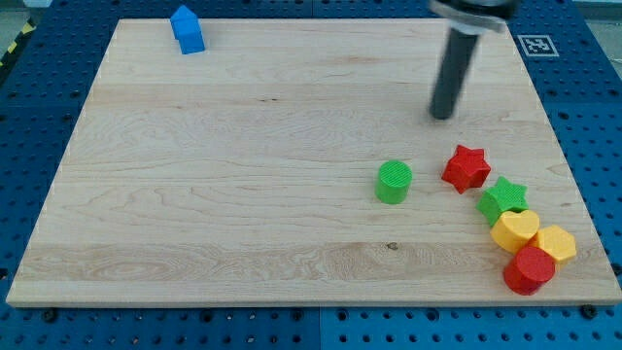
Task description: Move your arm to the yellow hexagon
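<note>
The yellow hexagon (557, 244) lies near the view's bottom right corner of the wooden board, touching a yellow heart-like block (515, 230) on its left and a red block (529, 269) below it. My tip (443, 116) is moving low over the board in the upper right part, well above the hexagon and to its left. A red star (466, 168) lies just below and to the right of the tip. A green star (502, 199) sits between the red star and the yellow blocks.
A green cylinder (394, 182) stands left of the red star. A blue block (187, 29) sits at the board's top left. The wooden board (243, 194) lies on a blue perforated table; a marker tag (536, 45) is at top right.
</note>
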### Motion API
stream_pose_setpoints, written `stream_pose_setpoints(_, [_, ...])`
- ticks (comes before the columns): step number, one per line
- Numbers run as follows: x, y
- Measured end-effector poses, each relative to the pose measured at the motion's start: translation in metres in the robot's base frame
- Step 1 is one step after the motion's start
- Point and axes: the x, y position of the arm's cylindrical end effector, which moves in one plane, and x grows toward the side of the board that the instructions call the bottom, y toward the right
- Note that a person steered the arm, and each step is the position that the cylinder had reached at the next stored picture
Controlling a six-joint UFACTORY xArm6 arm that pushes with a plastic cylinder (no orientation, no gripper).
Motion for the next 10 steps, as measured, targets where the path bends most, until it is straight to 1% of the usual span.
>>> stream_pose_setpoints(1, [0.035, 0.075])
stream_pose_setpoints(2, [0.099, 0.125])
stream_pose_setpoints(3, [0.154, 0.136])
stream_pose_setpoints(4, [0.154, 0.135])
stream_pose_setpoints(5, [0.173, 0.119])
stream_pose_setpoints(7, [0.192, 0.109])
stream_pose_setpoints(9, [0.214, 0.075])
stream_pose_setpoints(10, [0.214, 0.075])
